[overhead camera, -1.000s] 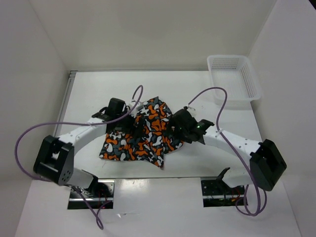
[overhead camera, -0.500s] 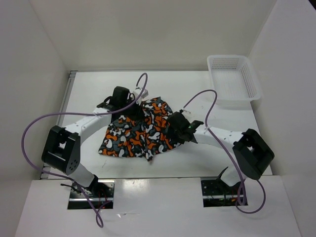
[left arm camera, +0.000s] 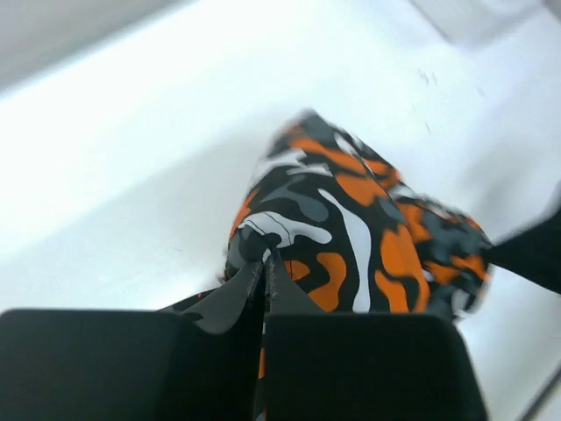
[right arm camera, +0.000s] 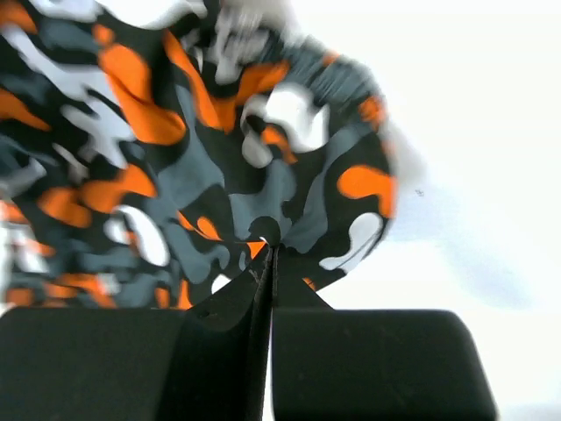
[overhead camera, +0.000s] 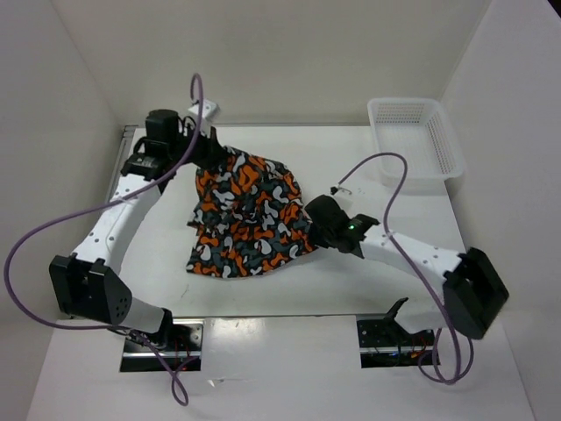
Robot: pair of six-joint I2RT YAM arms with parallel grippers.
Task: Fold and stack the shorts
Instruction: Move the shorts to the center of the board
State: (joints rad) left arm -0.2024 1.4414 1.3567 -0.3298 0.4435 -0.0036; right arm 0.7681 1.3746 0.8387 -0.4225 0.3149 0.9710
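Shorts (overhead camera: 250, 219), one pair, soft fabric, camouflage print in orange, black, grey and white. Location: on the white table (overhead camera: 289, 285), left of centre, rumpled and drawn out between two grippers.
Left gripper (overhead camera: 215, 151): at the far left of the table, jaws pressed together on a pinch of the shorts' far-left corner; in the wrist view the cloth (left arm camera: 342, 228) trails away from the fingertips.
Right gripper (overhead camera: 308, 230): at the right edge of the shorts, jaws pressed together on a fold of fabric (right arm camera: 219, 158).
Basket (overhead camera: 443, 145): white plastic mesh, far right corner of the table, well apart from the shorts.
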